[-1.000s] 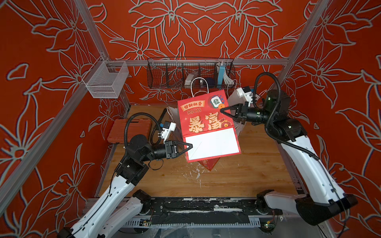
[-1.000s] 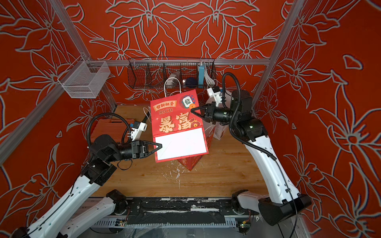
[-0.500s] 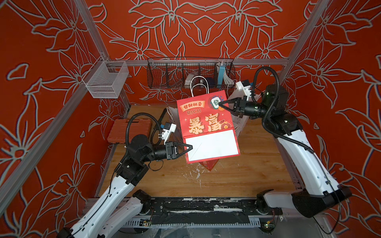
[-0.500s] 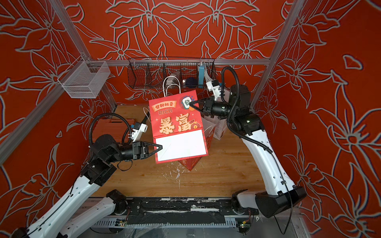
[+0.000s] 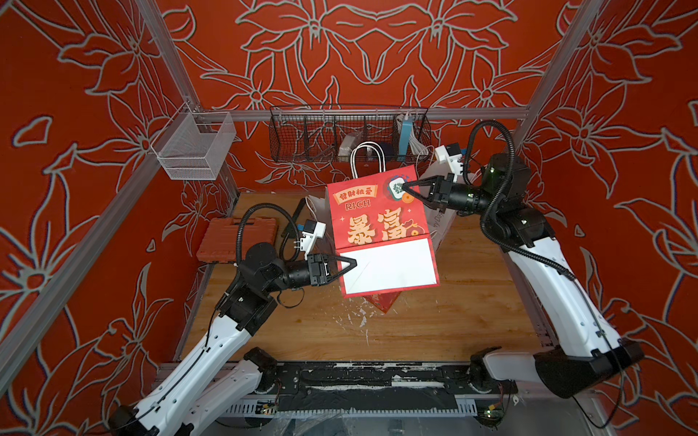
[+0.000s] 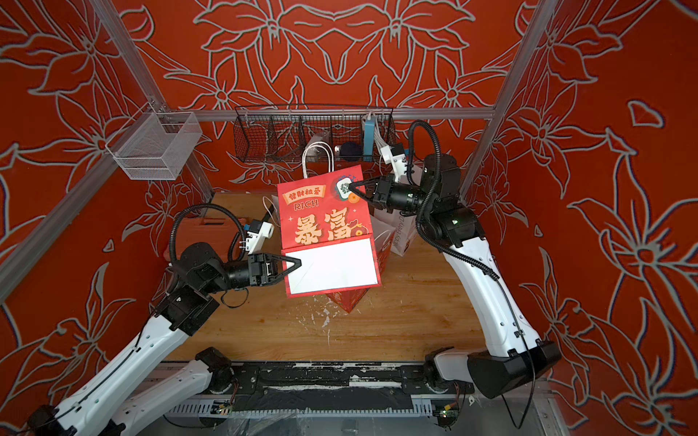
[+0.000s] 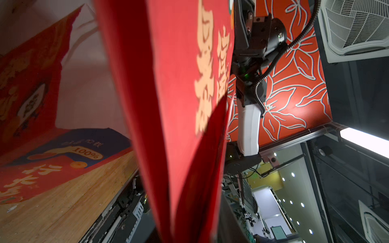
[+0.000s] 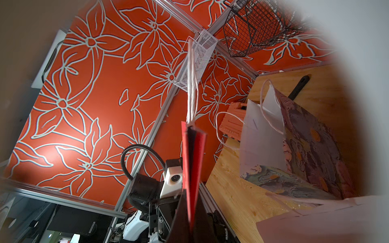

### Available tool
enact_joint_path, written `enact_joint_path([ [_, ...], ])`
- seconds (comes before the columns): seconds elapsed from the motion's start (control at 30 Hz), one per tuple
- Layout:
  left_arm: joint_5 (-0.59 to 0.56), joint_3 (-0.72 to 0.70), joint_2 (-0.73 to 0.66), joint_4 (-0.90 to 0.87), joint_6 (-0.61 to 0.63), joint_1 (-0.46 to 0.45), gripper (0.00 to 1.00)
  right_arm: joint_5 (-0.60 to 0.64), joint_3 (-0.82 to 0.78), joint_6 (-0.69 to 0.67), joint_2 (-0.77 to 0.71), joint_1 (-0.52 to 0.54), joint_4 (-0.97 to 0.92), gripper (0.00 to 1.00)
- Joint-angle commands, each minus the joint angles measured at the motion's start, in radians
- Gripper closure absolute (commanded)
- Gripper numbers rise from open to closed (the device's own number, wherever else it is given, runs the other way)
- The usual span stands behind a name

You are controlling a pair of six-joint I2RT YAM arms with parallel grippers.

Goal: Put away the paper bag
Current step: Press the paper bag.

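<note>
The paper bag (image 5: 377, 222) is red with gold characters, folded flat, its white bottom flap turned up. It hangs in the air above the wooden table in both top views. My right gripper (image 5: 404, 185) is shut on its upper right corner, close under the white handles (image 5: 368, 158). My left gripper (image 5: 349, 267) is at the flap's left edge, jaws slightly parted with the edge still between them. In the left wrist view the bag (image 7: 179, 84) fills the middle. The right wrist view looks along its thin folded edge (image 8: 192, 151).
Other bags stand under and behind the held one: a marbled one (image 8: 305, 147), a white one (image 5: 438, 222), and a red one (image 5: 381, 302) on the table (image 5: 434, 324). A black wire basket (image 5: 347, 136) and a white mesh basket (image 5: 192, 147) hang on the frame. An orange case (image 5: 238, 241) lies at the left.
My right gripper has shifted its grip on the bag's right edge slightly up and toward the back. My left gripper's jaws have parted from shut; that arm has barely moved.
</note>
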Motion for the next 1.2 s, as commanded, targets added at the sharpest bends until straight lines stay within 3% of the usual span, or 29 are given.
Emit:
enact_joint_path([
  [0.0,-0.045,0.034,0.024,0.141,-0.044,-0.008,0.71,-0.005,-0.010,-0.003,-0.031,-0.006,0.036,1.00],
  [0.17,-0.084,0.057,0.050,0.153,-0.026,-0.008,0.98,-0.019,-0.008,-0.015,-0.038,-0.006,0.019,1.00],
  [0.27,-0.136,0.049,0.042,0.158,-0.015,-0.008,1.00,-0.033,-0.005,-0.055,-0.048,-0.009,-0.028,1.00],
  [0.3,-0.149,0.050,0.038,0.148,-0.006,-0.008,1.00,-0.044,-0.009,-0.075,-0.056,-0.011,-0.048,0.92],
  [0.33,-0.163,0.051,0.034,0.143,0.002,-0.008,1.00,-0.060,-0.019,-0.092,-0.066,-0.016,-0.062,0.71],
  [0.43,-0.182,0.050,0.024,0.149,0.017,-0.008,1.00,-0.107,-0.063,-0.153,-0.106,-0.028,-0.103,0.37],
  [0.5,-0.190,0.056,0.024,0.161,0.031,-0.008,1.00,-0.129,-0.083,-0.217,-0.140,-0.029,-0.166,0.21],
  [0.6,-0.202,0.072,0.036,0.177,0.047,-0.008,1.00,-0.160,-0.118,-0.262,-0.186,-0.029,-0.223,0.11],
  [0.8,-0.165,0.110,0.095,0.245,0.048,-0.008,1.00,-0.177,-0.151,-0.319,-0.239,-0.028,-0.301,0.11],
  [0.97,-0.110,0.100,0.116,0.304,0.082,-0.014,1.00,-0.133,-0.198,-0.349,-0.267,-0.012,-0.229,0.20],
  [1.07,-0.059,0.107,0.140,0.321,0.090,-0.018,1.00,-0.093,-0.200,-0.339,-0.261,0.016,-0.158,0.33],
  [1.17,-0.054,0.102,0.134,0.324,0.108,-0.032,1.00,-0.035,-0.211,-0.360,-0.261,0.064,-0.138,0.65],
])
